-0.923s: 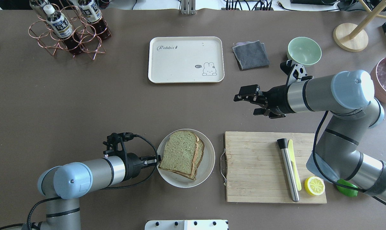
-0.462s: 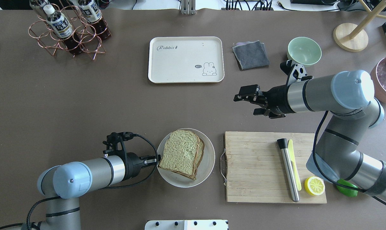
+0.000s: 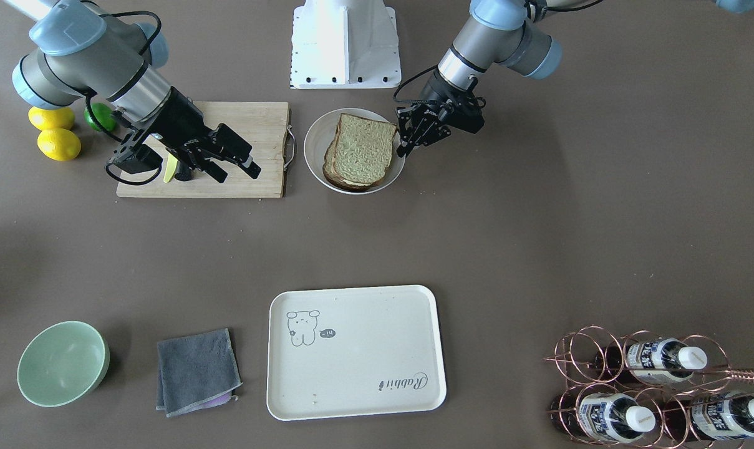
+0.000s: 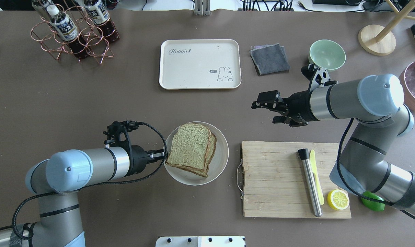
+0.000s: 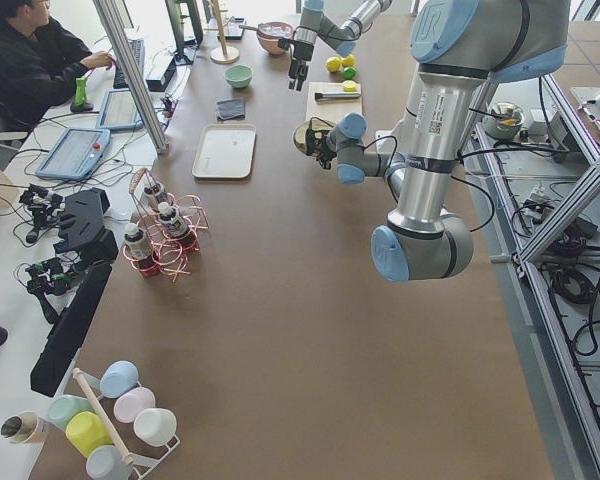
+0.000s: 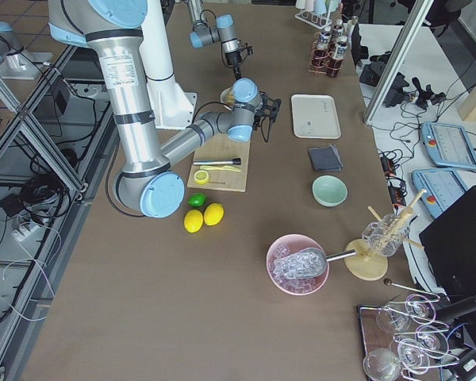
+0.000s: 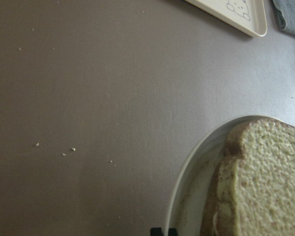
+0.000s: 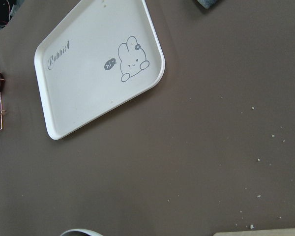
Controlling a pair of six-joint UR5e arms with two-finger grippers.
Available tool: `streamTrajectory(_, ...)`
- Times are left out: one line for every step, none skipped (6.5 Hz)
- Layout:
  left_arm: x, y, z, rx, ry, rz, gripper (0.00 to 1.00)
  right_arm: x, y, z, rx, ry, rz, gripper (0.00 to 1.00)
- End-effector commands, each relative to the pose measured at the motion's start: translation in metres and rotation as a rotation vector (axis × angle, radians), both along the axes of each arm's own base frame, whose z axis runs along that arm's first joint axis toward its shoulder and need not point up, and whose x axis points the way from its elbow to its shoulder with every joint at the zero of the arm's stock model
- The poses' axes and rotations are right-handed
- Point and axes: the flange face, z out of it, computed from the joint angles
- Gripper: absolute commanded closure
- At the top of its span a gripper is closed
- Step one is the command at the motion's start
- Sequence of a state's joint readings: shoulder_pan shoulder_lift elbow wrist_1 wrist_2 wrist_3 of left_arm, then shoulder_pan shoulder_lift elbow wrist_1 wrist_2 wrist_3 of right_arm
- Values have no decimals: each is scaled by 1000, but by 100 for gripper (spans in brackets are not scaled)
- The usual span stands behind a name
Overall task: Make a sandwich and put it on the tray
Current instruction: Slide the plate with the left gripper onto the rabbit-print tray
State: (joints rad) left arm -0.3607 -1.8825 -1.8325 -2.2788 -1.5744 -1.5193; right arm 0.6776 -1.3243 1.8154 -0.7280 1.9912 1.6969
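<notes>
— Left arm [image 4: 90, 166] pose?
— Stretched low, hand tilted steeply down; jaws clamped on plate [image 4: 219, 162] rim at 9 o'clock. Sandwich [image 4: 188, 149] atop plate, 6 o'clock of tray [image 4: 193, 68], well apart.
— Right arm [image 4: 341, 99]?
— Held above bench [image 4: 90, 103], hand tilted steeply down, jaws wide, empty.

Sandwich [image 4: 190, 149] on plate [image 4: 222, 154], left of cutting board [image 4: 272, 178].
Behind, well apart: tray [image 4: 193, 68], with cloth [image 4: 269, 59] and bowl [image 4: 326, 55] to its right, bottle rack [image 4: 73, 37] far left.
</notes>
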Motion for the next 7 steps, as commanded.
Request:
streamTrajectory(-14, -51, -36, -30, -68, -84, 100, 4, 2, 6, -5, 6, -3, 1)
streamTrajectory(-25, -78, -47, -50, -59, -119, 100, 10, 0, 14, 22, 27, -5, 1)
streamTrajectory(-32, -96, -42, -93, -53, -149, 100, 19, -8, 18, 33, 35, -10, 1)
streamTrajectory(-22, -112, -46, -188, -5, -199, 100, 35, -14, 24, 28, 37, -33, 1)
streamTrajectory(2, -128, -61, -274, 42, -239, 100, 46, -17, 30, 27, 42, -38, 1)
streamTrajectory(29, -147, -54, -341, 113, -272, 100, 49, -19, 31, 35, 46, -39, 1)
streamTrajectory(33, -172, -42, -348, 123, -323, 100, 50, -20, 32, 34, 47, -38, 1)
